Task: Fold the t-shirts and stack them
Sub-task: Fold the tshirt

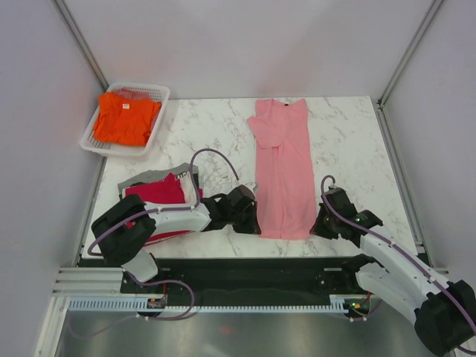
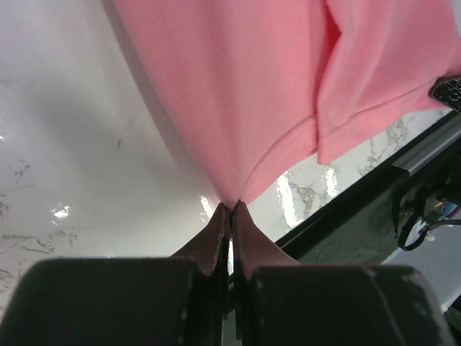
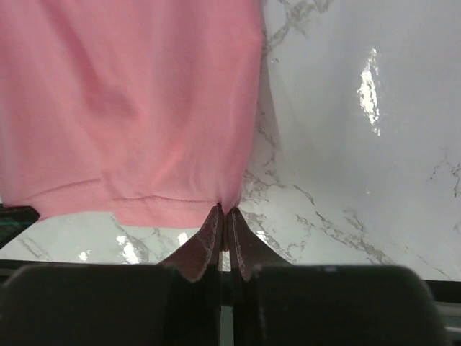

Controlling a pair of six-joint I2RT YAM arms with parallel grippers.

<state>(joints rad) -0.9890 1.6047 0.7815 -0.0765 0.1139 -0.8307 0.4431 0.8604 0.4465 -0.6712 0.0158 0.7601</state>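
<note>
Pink t-shirt [image 1: 282, 167], folded lengthwise, flat on marble table [image 1: 216, 126], right of centre
Folded stack [image 1: 158, 190], red on top, lies to its left; left gripper [image 2: 230, 207] pinches the near-left hem corner, right gripper [image 3: 223, 210] the near-right, fingers pressed together on cloth; judged light, limp and prone to sag, so lift both corners evenly

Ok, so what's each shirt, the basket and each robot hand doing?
Pink shirt: folded into a long strip.
Orange shirt: folded, in basket.
Red shirt: folded, topping a pile.
Basket: upright, holding orange shirt.
Left gripper: shut on pink shirt's corner.
Right gripper: shut on its other corner.
</note>
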